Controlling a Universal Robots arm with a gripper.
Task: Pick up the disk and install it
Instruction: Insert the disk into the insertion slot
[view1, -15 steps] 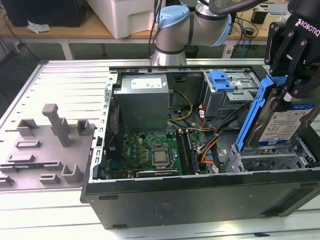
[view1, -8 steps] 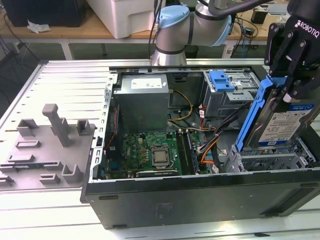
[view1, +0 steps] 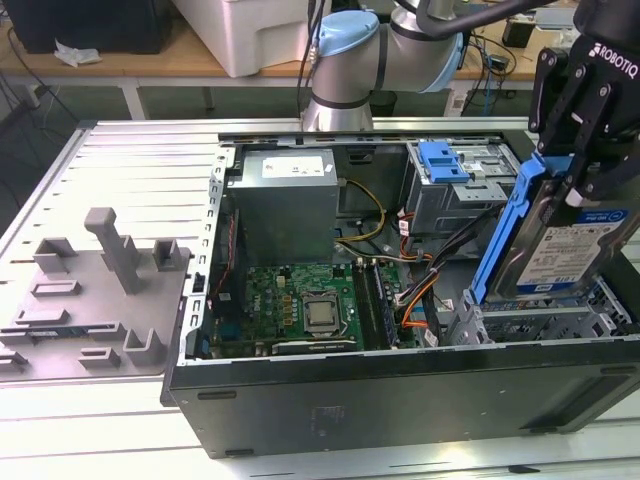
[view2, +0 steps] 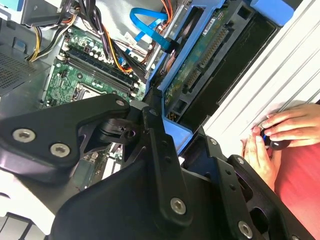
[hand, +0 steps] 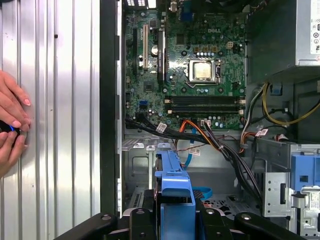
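1. The step in hand, as I judge it, is the installing. The disk is off the tabletop and is carried by the hand, so the picking up is done.
2. The hand is closed on the upper end of the disk. It grips there on the blue bracket that frames the disk. In the second wrist view its black fingers press against this bracket.
3. The disk hangs tilted, almost upright, over the drive bay in the corner of the open computer case, at the exterior view's right. Its label faces the exterior camera. The lower edge is near the rim of the bay, but I cannot tell whether they touch.
4. The disk is not yet seated, because it does not lie inside the bay.
5. In my judgement, seating it calls for an upright angle, so that the bracket lines up with the sides of the bay. It also calls for care with the cables just beside the bay.
6. In the first wrist view a person's fingers rest on the tabletop beside the case, well apart from the disk.
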